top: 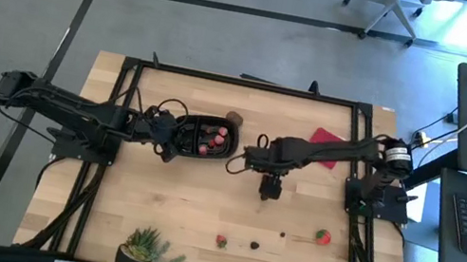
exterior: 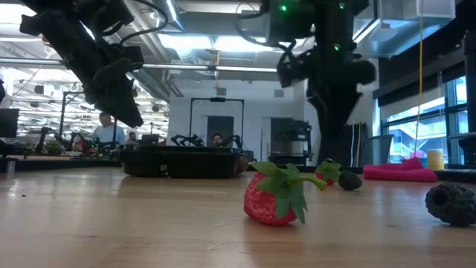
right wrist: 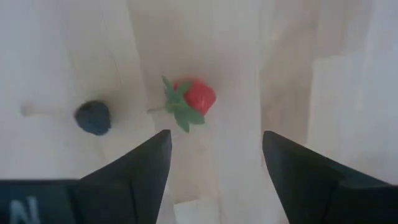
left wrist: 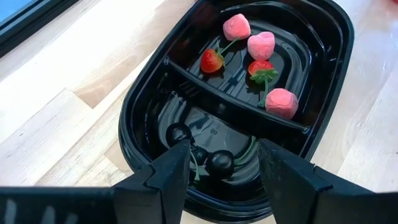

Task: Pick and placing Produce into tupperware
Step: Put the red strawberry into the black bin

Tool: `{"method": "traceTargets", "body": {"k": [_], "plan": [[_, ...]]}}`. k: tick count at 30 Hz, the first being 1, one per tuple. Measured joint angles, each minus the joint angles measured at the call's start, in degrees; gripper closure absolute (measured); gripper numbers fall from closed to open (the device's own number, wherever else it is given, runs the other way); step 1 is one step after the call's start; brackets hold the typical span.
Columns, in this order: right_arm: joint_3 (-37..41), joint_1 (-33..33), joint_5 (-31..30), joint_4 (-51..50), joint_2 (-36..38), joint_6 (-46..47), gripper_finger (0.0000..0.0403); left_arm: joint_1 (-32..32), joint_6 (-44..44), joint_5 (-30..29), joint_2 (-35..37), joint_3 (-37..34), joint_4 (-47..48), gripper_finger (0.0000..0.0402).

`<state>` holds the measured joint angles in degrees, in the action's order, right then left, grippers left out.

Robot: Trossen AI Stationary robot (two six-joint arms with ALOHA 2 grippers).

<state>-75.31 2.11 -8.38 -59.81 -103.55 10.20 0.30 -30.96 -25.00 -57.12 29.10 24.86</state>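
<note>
At the table's left, the left gripper [left wrist: 217, 177] is hovering over the near end of the black rounded-oblong plastic tupperware tray [top: 182, 137], its two dark fingers spread apart and holding nothing. Below them, in one compartment, dark round berries [left wrist: 219, 163] are sitting; across the divider, pink and red fruit pieces [left wrist: 261, 45] are lying together. A brown round piece [top: 235, 119] is resting just beside the tray's far rim.

Toward the middle, the right gripper [right wrist: 214, 171] is hanging above bare wood — jaws parted, empty — looking down on a small red strawberry with a green leafy top [right wrist: 194, 98] and a dark berry [right wrist: 93, 117] near it. More loose produce is lying along the table's front edge, well apart from the tray.

The strawberry is likely light and soft, easily bruised, and liable to roll — a gentle pinch across its red body, not the flimsy leaves, looks the safest hold. At the far right, a flat red square object [top: 327, 149] is lying partly under the right arm.
</note>
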Motion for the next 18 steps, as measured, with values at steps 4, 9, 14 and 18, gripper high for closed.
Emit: {"method": "traceTargets", "body": {"k": [4,9,14,18], "plan": [[4.06,0.49,-0.04,1.45,0.0,1.44,0.0149,0.0,-0.02,-0.01,0.0,0.0,0.0,0.0223],[8.12,1.45,-0.13,3.57,-0.02,-0.06,0.0149,0.0,-0.02,-0.01,0.0,0.0,0.0,0.0223],[11.56,1.94,-0.09,7.65,-0.02,-1.33,0.0149,0.0,-0.03,-0.01,0.0,0.0,0.0,0.0223],[13.5,1.88,0.43,10.19,-0.02,-1.19,0.0149,0.0,-0.06,-0.01,0.0,0.0,-0.02,0.0223]]}}
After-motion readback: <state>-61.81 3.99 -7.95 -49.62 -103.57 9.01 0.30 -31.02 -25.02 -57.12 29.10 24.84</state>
